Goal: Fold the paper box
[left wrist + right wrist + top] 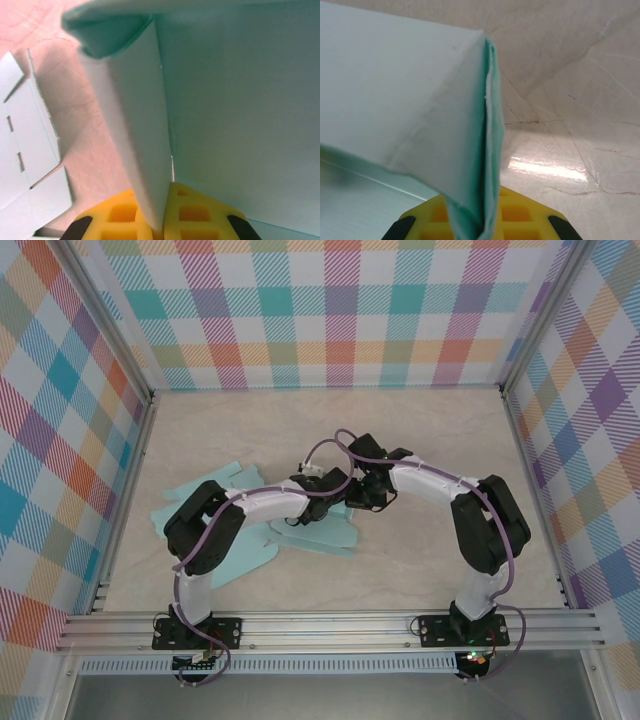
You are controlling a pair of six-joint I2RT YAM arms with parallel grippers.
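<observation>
The left end effector (157, 220) and right end effector (481, 222) are each pinching the box (325, 538), probably needing slow, matched motion.

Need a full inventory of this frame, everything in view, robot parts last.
mint-green paper box: one, part-folded, table centre, pinched by both grippers
flat mint-green paper sheets: overlapping, exact count unclear, on the table left of centre
beige marbled table: one, under everything
plaid wall panels: three, multicolour, at left, back and right
aluminium rail: one, silver, near edge, carrying the arm bases
left arm, right arm: two, white with black joints
left gripper: yellow fingers, shut on a box flap
right gripper: yellow fingers, shut on a folded box edge
</observation>
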